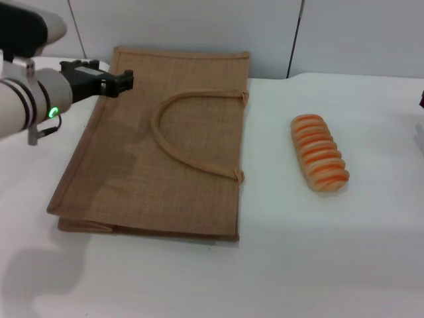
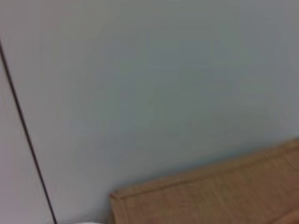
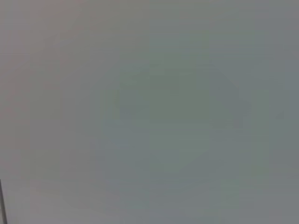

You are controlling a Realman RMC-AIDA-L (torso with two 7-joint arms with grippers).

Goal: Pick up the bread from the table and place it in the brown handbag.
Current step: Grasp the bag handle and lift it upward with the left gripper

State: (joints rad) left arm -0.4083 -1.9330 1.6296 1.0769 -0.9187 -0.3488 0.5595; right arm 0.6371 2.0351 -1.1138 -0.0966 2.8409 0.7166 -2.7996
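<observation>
The bread (image 1: 319, 161), a small tan loaf with orange-brown ridges, lies on the white table (image 1: 331, 252) to the right of the brown handbag. The brown handbag (image 1: 165, 146) lies flat at centre left with its loop handle (image 1: 192, 136) on top. My left gripper (image 1: 122, 81) hovers over the bag's far left corner, far from the bread and empty. A corner of the bag also shows in the left wrist view (image 2: 215, 196). My right gripper is out of view; the right wrist view shows only a plain grey surface.
A grey panelled wall (image 1: 199, 26) stands behind the table's far edge. The bag's open side with the handles faces the bread. Bare tabletop lies between bag and bread and along the front.
</observation>
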